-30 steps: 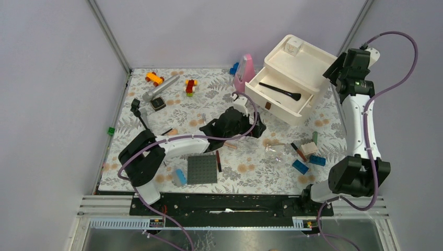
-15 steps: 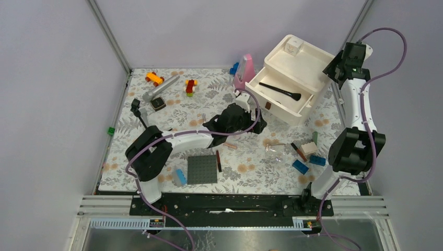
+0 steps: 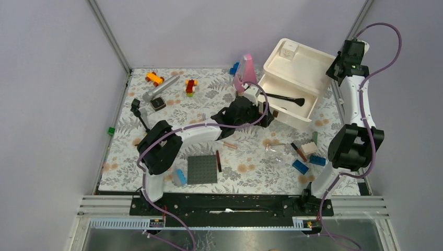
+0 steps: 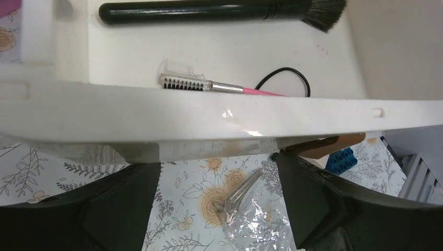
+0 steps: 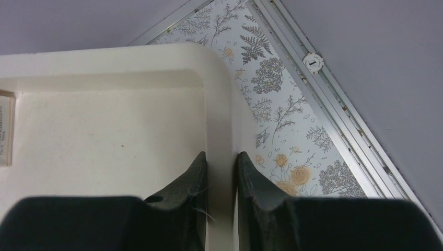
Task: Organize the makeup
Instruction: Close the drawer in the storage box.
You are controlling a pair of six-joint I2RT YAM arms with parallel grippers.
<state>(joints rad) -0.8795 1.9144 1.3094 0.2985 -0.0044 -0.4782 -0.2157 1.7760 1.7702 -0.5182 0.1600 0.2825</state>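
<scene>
A white organizer (image 3: 313,52) stands at the back right with its drawer (image 3: 308,112) partly out. In the drawer lie a black brush (image 3: 284,98) (image 4: 209,10), a pink-handled comb (image 4: 193,83) and a black loop (image 4: 282,69). My left gripper (image 3: 256,107) (image 4: 217,162) is open at the drawer's front wall, above wrapped tweezers (image 4: 243,191) on the table. My right gripper (image 3: 342,68) (image 5: 222,157) is shut on the organizer's right rim (image 5: 219,104). A red-and-black stick (image 3: 299,151), a beige sponge (image 3: 309,148) and a pale pink stick (image 3: 230,146) lie on the table.
A grey studded plate (image 3: 202,169) and a dark stick (image 3: 218,160) lie near the front. Blue bricks (image 3: 300,166) sit at the right. A pink object (image 3: 245,70), a silver tool (image 3: 159,89), toy bricks (image 3: 190,86) and a black tripod (image 3: 138,111) stand at the back left.
The left arm has reached toward the organizer and the drawer has slid partly in. The right gripper has come down to the organizer's rim and shut on it.
</scene>
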